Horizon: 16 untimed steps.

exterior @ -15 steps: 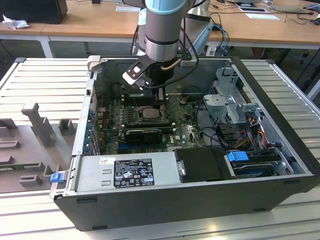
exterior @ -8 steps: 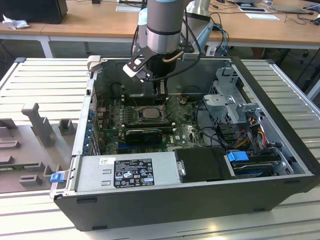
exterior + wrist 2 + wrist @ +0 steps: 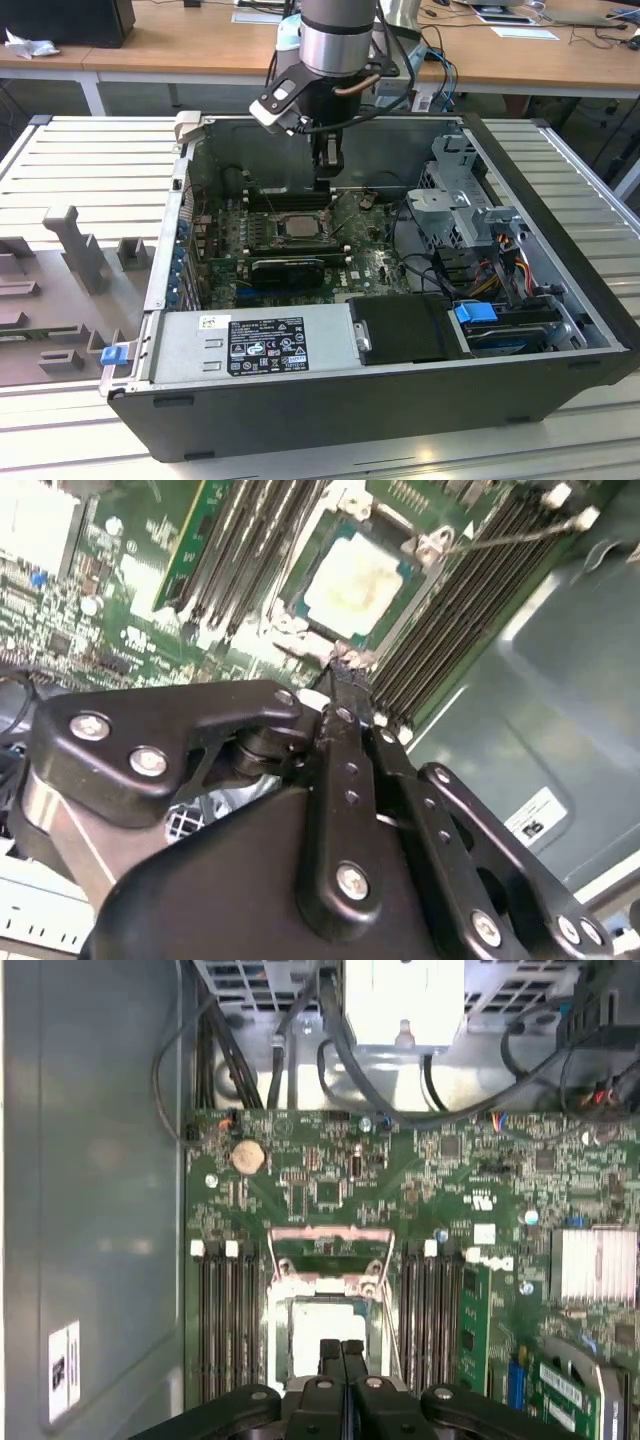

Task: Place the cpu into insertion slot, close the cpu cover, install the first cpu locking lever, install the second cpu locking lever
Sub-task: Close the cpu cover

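The cpu (image 3: 355,580) lies pale-faced in the insertion slot (image 3: 295,226) on the green motherboard, also seen in the first wrist view (image 3: 318,1335). The silver cpu cover (image 3: 300,622) stands open at one end of the socket. A thin wire locking lever (image 3: 510,535) sticks out from one corner of the socket, above the memory slots. My gripper (image 3: 326,180) hangs just above the socket's far edge in the exterior view, its fingers pressed together and shut with nothing between them. Both wrist views show its tips (image 3: 345,670) (image 3: 341,1345) at the socket's rim; whether they touch it I cannot tell.
Long black memory slots (image 3: 225,1330) flank the socket on both sides. A silver power supply (image 3: 255,345) runs along the case's near side. A drive cage (image 3: 455,205) with cables stands at the exterior view's right. A finned heat sink (image 3: 592,1265) and a coin battery (image 3: 247,1156) sit on the board.
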Tool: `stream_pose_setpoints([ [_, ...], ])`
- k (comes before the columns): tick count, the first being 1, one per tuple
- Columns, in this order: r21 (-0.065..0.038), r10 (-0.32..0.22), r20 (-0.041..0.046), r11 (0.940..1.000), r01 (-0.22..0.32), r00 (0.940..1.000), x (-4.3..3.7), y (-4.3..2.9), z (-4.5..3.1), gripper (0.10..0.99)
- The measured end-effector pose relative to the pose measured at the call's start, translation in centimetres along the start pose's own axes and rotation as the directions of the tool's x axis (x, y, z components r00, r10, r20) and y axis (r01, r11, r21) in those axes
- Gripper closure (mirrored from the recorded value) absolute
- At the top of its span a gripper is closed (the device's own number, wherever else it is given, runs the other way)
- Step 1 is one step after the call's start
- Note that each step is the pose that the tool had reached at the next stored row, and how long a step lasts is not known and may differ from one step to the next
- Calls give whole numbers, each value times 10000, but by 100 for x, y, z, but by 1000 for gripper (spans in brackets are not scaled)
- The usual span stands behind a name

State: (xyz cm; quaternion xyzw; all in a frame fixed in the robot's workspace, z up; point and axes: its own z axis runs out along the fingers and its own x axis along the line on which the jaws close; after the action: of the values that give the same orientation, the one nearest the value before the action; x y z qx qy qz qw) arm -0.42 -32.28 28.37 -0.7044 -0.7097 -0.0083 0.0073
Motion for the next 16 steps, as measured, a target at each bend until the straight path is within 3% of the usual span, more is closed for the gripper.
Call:
stream_pose_setpoints([
  [4, 0, -1, 48, 10000, 1, 10000, 0, 185, 20, 980],
  [10, -23, -2, 57, 10000, 2, 10000, -1, 262, 87, 980],
  [11, -24, -1, 57, 10000, 1, 10000, -1, 299, 101, 980],
  [13, -24, -3, 56, 10000, 3, 10000, 5, 459, 122, 980],
  [16, -24, -3, 56, 10000, 3, 10000, 11, 543, 149, 980],
])
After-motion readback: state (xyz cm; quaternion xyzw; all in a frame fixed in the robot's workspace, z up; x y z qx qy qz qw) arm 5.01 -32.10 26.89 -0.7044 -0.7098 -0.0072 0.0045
